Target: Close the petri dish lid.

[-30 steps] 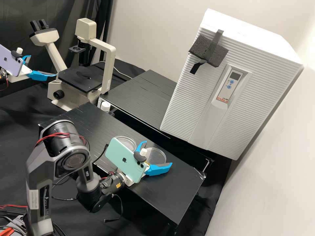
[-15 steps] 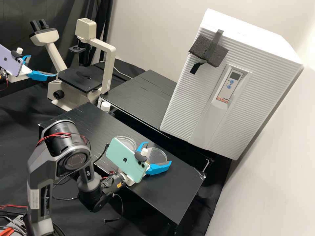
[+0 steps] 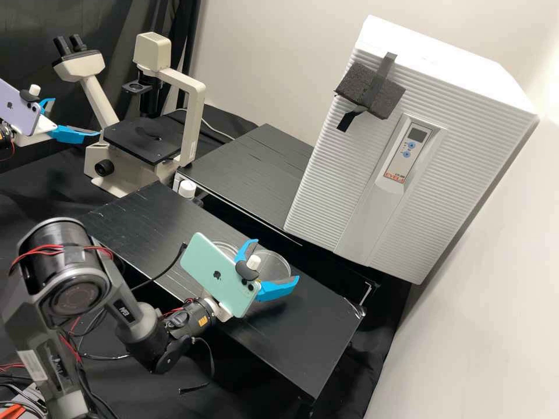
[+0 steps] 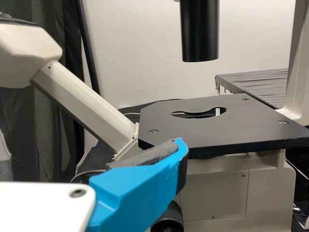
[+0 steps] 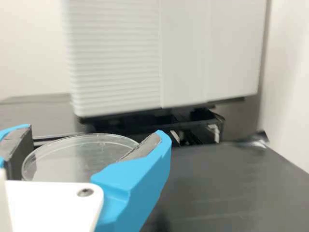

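In the high view my right gripper (image 3: 277, 259) is over the bench, its fingers spread around a clear round petri dish lid (image 3: 273, 271). The right wrist view shows the lid (image 5: 79, 157) spanning between both pads of the right gripper (image 5: 95, 130), its rim against them. Behind the phone mounted on this gripper, a clear dish (image 3: 227, 248) rests on the bench, partly hidden. My left gripper (image 3: 75, 117) stands open by the microscope at the far left; one finger of the left gripper (image 4: 137, 188) is close to the stage in the left wrist view.
The black bench top (image 3: 291, 343) extends to the front right, with its corner near the large white cabinet (image 3: 407, 157). A white-capped bottle (image 3: 187, 189) stands at the bench's back edge. The microscope (image 3: 142, 142) is at the back left.
My right gripper has shifted a little up and left in the high view, and the lid has moved along with it. Its arm's elbow has swung left. The left gripper has kept still.
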